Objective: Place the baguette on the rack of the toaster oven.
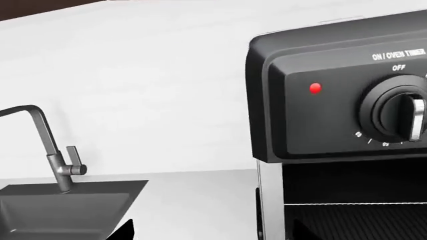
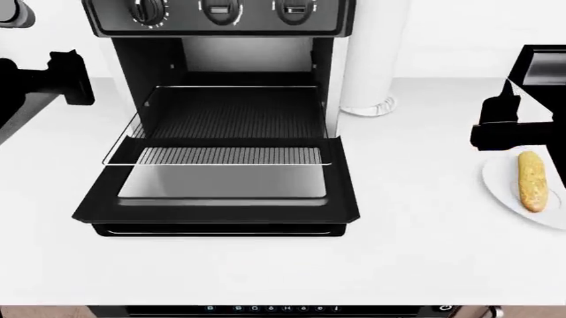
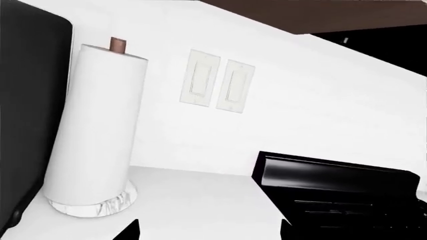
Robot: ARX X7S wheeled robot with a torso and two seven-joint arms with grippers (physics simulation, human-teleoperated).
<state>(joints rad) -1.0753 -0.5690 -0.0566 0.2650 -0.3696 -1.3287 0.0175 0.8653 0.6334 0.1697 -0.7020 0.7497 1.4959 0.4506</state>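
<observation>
The baguette (image 2: 531,181) lies on a white plate (image 2: 495,189) at the right of the counter. The toaster oven (image 2: 221,40) stands at the back centre with its door (image 2: 221,199) dropped open. The wire rack (image 2: 230,156) is slid partway out over the door. The oven's knob panel (image 1: 347,100) and the rack (image 1: 353,220) also show in the left wrist view. My right gripper (image 2: 500,126) hovers just behind the plate, open and empty (image 3: 208,231). My left gripper (image 2: 71,78) is left of the oven, open and empty (image 1: 210,232).
A paper towel roll (image 2: 372,66) stands right of the toaster oven and shows in the right wrist view (image 3: 93,130). A black stove (image 3: 333,190) is at the far right. A dark sink (image 1: 60,210) with a faucet (image 1: 57,150) lies left of the oven.
</observation>
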